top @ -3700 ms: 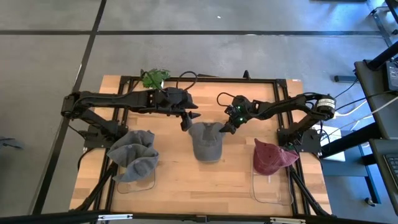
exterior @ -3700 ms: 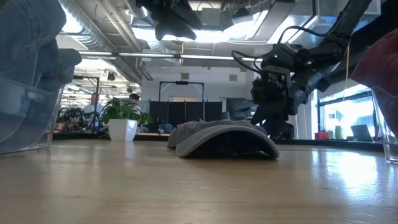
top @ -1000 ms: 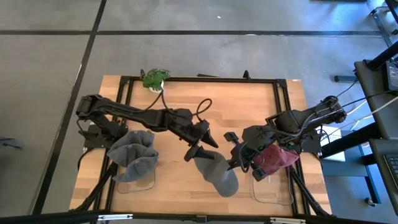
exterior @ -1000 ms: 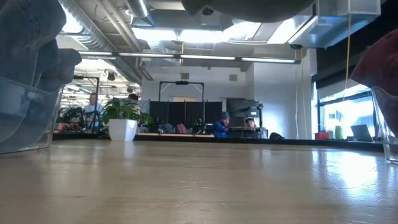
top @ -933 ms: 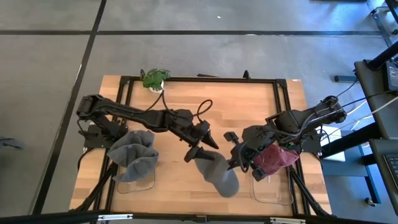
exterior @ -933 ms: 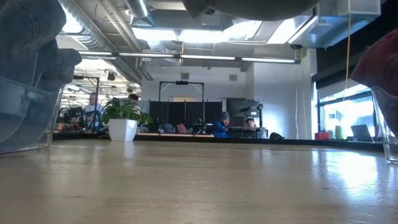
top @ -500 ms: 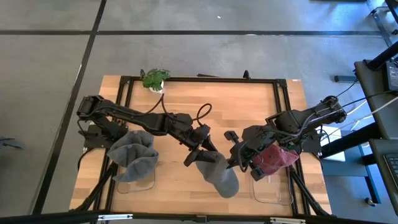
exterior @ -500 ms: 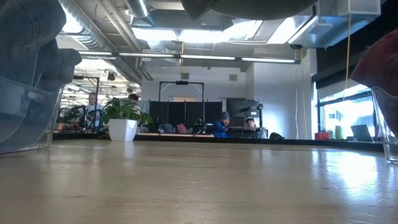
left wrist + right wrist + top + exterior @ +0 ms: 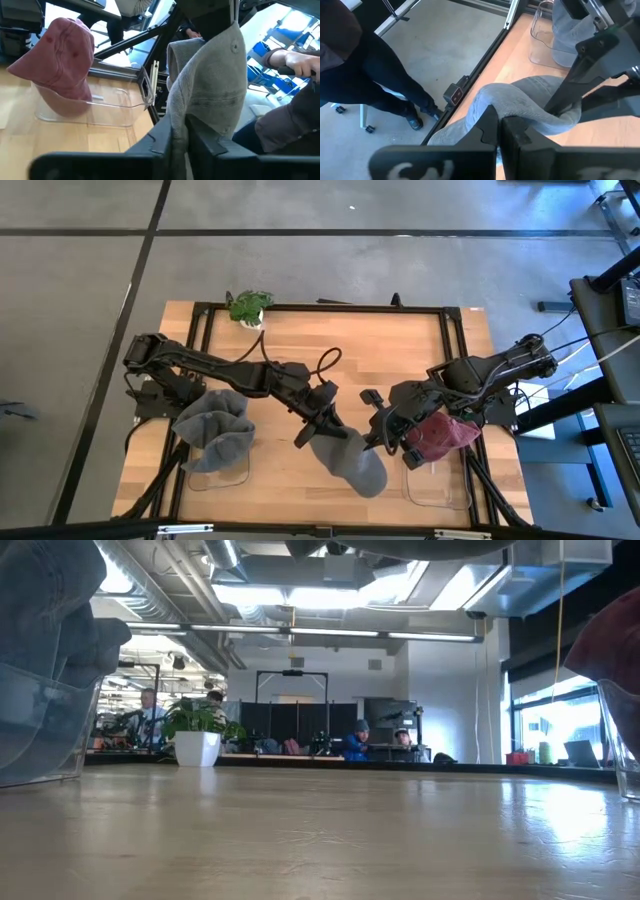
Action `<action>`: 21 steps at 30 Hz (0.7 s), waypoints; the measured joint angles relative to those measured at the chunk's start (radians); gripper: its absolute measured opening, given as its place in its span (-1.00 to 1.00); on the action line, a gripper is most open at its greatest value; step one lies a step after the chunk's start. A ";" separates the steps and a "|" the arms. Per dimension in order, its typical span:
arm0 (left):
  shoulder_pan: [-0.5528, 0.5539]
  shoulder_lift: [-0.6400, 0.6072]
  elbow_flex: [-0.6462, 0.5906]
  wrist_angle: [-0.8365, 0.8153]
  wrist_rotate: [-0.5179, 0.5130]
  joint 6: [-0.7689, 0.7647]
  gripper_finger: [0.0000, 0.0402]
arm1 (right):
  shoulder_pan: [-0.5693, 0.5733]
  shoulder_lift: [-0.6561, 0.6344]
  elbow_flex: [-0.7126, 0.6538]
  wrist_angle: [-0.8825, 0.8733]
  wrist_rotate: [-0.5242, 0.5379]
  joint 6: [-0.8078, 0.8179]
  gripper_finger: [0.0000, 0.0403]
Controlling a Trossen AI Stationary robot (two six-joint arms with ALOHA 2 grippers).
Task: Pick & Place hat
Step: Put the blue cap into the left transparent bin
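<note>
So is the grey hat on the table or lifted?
Lifted: both hands, left and right, grip the grey hat, and the low view shows bare table under it.

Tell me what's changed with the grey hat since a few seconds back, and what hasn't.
The grey hat was lying mid-table; both tools have gripped it and lifted it off the wood, carrying it toward the table's front edge. The left tool and right tool hold opposite sides, shut on the fabric. Over the last second it barely shifted. The red hat and the blue-grey hat stayed on their clear stands.
</note>
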 joint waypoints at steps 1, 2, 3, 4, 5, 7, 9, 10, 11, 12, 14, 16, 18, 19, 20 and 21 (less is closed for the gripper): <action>0.000 0.000 0.000 0.000 0.000 0.000 -0.85 | 0.000 0.000 0.000 0.000 0.000 0.000 -0.98; 0.000 0.000 0.000 0.000 0.001 0.000 -0.89 | 0.000 0.000 0.000 0.000 0.001 0.000 -0.97; 0.000 0.000 0.000 0.000 0.001 -0.001 -0.89 | 0.000 0.000 0.000 0.000 0.001 0.001 -0.95; 0.000 0.000 0.000 0.001 0.001 0.000 -0.89 | 0.000 0.000 0.000 0.000 0.001 0.000 -0.94; 0.000 -0.001 0.000 0.004 0.001 -0.001 -0.89 | 0.000 0.000 0.000 0.000 0.001 0.001 -0.92; -0.001 -0.010 0.000 0.000 0.001 -0.015 -0.89 | 0.000 0.000 0.000 -0.002 0.000 0.000 -0.89; -0.005 -0.023 0.000 0.003 0.001 -0.037 -0.89 | 0.000 0.000 0.000 -0.008 0.000 -0.021 -0.85; -0.006 -0.033 0.000 -0.009 0.002 -0.041 -0.89 | 0.000 0.000 0.000 -0.016 0.000 -0.029 -0.81; -0.009 -0.040 0.000 -0.009 0.002 -0.048 -0.89 | 0.000 0.000 0.000 -0.026 0.000 -0.040 -0.77; -0.013 -0.050 0.000 -0.009 0.002 -0.062 -0.89 | 0.000 0.000 0.000 -0.036 0.000 -0.047 -0.72; -0.020 -0.073 0.000 -0.022 0.002 -0.110 -0.89 | 0.000 -0.004 0.000 -0.082 0.011 -0.048 -0.59; -0.033 -0.105 0.000 -0.045 0.001 -0.164 -0.89 | 0.001 -0.018 0.000 -0.133 0.077 -0.016 -0.46; -0.051 -0.138 0.000 -0.078 -0.001 -0.227 -0.89 | 0.000 -0.039 0.000 -0.181 0.168 0.023 -0.35; -0.062 -0.152 0.000 -0.092 -0.003 -0.262 -0.89 | 0.000 -0.048 0.001 -0.200 0.203 0.040 -0.31; -0.073 -0.168 0.000 -0.103 -0.002 -0.299 -0.89 | 0.000 -0.055 0.001 -0.220 0.242 0.057 -0.28; -0.086 -0.184 0.000 -0.108 -0.002 -0.332 -0.89 | 0.000 -0.061 0.001 -0.246 0.281 0.070 -0.25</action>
